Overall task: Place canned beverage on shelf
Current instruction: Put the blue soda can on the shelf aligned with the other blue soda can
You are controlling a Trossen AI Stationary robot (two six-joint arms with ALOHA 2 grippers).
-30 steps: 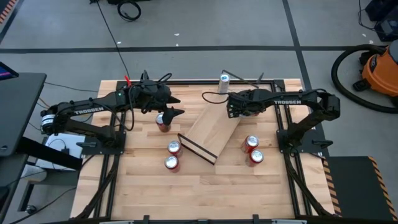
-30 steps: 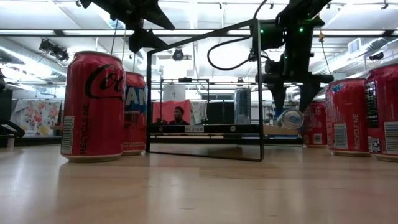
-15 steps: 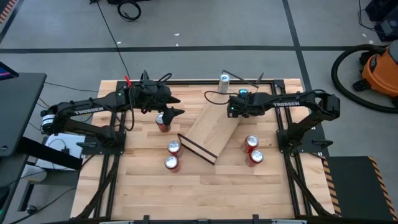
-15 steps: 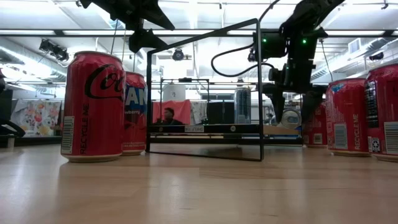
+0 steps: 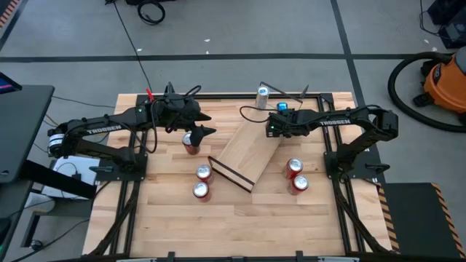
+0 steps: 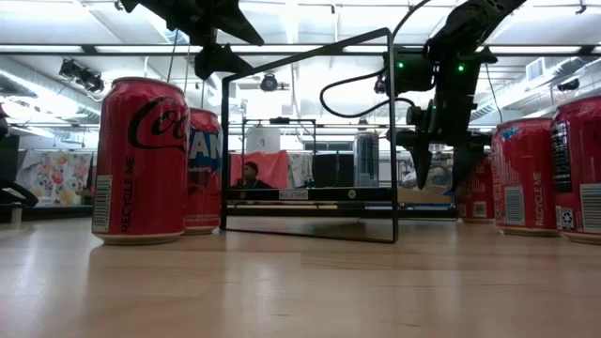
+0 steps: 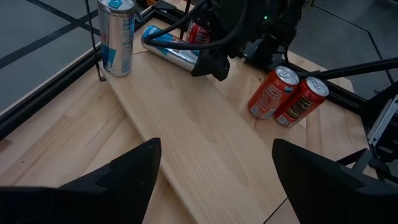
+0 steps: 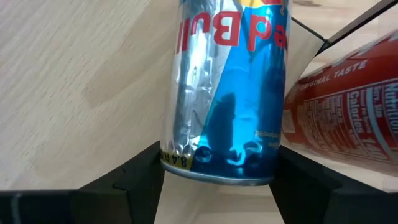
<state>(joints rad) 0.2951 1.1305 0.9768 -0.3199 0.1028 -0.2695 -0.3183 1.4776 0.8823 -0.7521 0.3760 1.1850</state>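
Right gripper (image 8: pixel 217 180) clamps blue-silver slim can (image 8: pixel 227 87) lying on shelf (image 5: pixel 247 149) far end. Thin aluminium: light, slippery, dents easily; hold mid-body. Left gripper (image 7: pixel 214 168) open, idle.

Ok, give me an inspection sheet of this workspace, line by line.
Surface: wooden tabletop, near half bare.
Job's things: shelf lies diagonally mid-table; lying blue can on its side at the shelf's far end; upright blue can stands at that end.
Clutter: red cans stand on the tabletop on both sides of the shelf.
Grippers: right gripper shut on the lying blue can; left gripper open, above a red can.
Cables: black cable runs across the floor to the table.
Surroundings: orange vacuum on the floor to the right.
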